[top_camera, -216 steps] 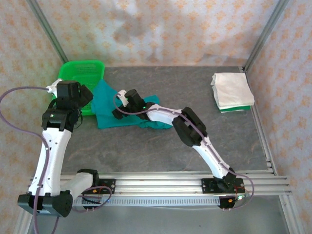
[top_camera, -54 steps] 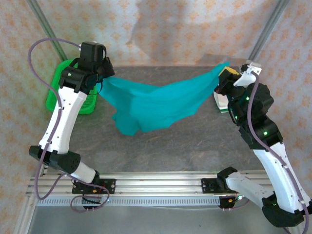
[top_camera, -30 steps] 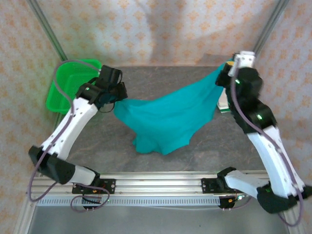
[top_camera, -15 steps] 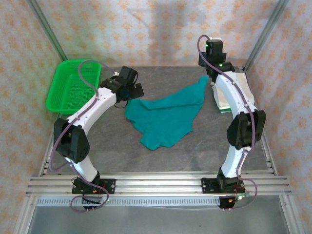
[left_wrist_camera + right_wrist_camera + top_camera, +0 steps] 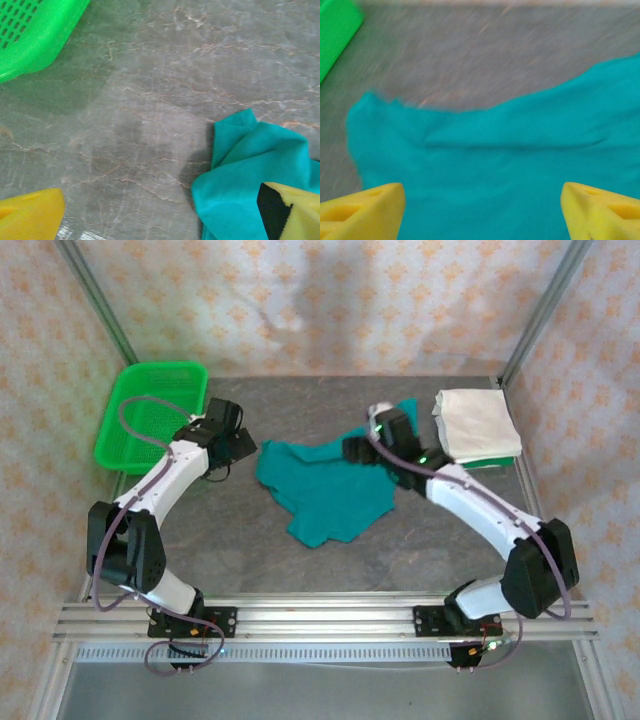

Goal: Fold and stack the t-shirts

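Teal t-shirt (image 5: 325,485) lies rumpled on the table (image 5: 300,560) between the two claws, gripped by neither. It looks dropped there to be spread flat, and no fold is made yet.

The green basket (image 5: 150,415) sits on the outer side of the left claw (image 5: 243,445), well apart from the cloth and out of the way. The folded stack (image 5: 477,428), cream shirts on a green one, rests on the outer side of the right claw (image 5: 358,448), near it. That is probably where the teal shirt will end up.

The left claw stands wide open at the shirt's bunched corner; in its wrist view one finger (image 5: 295,215) overlaps the cloth. The right claw, jaws apart and empty, hovers over the opposite edge. Bunched folds under both claws are the main obstacle to a clean pinch.
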Robot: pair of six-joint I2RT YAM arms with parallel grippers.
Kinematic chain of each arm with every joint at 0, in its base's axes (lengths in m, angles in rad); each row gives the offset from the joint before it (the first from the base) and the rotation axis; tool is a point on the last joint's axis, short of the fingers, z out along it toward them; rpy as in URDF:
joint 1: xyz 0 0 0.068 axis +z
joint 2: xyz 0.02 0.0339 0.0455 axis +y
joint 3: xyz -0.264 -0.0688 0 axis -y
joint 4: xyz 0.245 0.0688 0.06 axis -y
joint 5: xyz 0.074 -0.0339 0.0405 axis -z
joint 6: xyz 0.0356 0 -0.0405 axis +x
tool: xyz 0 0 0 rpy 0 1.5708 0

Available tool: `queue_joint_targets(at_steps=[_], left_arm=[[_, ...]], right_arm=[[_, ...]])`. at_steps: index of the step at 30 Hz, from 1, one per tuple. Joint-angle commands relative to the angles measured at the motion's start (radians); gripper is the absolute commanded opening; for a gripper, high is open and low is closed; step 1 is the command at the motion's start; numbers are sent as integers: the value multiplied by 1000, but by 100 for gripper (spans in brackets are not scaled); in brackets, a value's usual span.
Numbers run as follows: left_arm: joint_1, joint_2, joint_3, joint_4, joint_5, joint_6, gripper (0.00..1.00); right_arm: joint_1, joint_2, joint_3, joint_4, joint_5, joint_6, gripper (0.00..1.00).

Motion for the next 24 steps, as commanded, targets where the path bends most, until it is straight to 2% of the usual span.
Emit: queue_joint_targets(at_steps=[1,6,8,13,15,17,21,22,24], left_arm=[[11,-58,-13,35,0,-20,100],[22,-72,-28,36,-2,-16,100],[23,-72,-35,36,1,-19,100],[26,-78,-63,52,17,-38,100],[25,-82,-66,45,20,-37,100],[25,-89,-71,38,17,-31,100],[26,-105,-88,36,16,-29,100],[26,-108,-93,37,17,-31,100],[26,-108,-103,47,27,-41,100]], right_arm=[[170,14,-64,42,-33,24,80],[327,109,-74,6,-18,56,66],[374,162,-60,-6,-7,43,65],[455,326,-8,-4,60,-101,64],[477,379,25,-26,95,-147,59],[485,414,40,-32,120,-166,47],[486,388,23,-22,158,-178,5],[486,366,12,-19,172,-179,0],[480,300,-16,-22,185,-199,0]])
